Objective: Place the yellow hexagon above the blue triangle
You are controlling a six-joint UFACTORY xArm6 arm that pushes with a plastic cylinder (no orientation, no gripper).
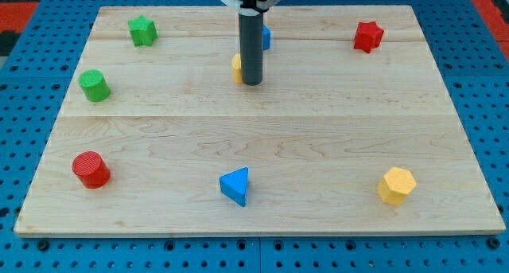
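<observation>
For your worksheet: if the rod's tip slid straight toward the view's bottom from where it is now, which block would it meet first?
Probably the blue triangle: it lies almost straight below my tip, slightly to the view's left, so a narrow miss is possible.

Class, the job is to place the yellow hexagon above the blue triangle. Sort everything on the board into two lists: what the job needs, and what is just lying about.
Needed for the job:
yellow hexagon
blue triangle
my tip, far up the board from both

Just lying about:
green star
green cylinder
red cylinder
red star
yellow block, mostly hidden behind the rod
blue block, also partly hidden
</observation>
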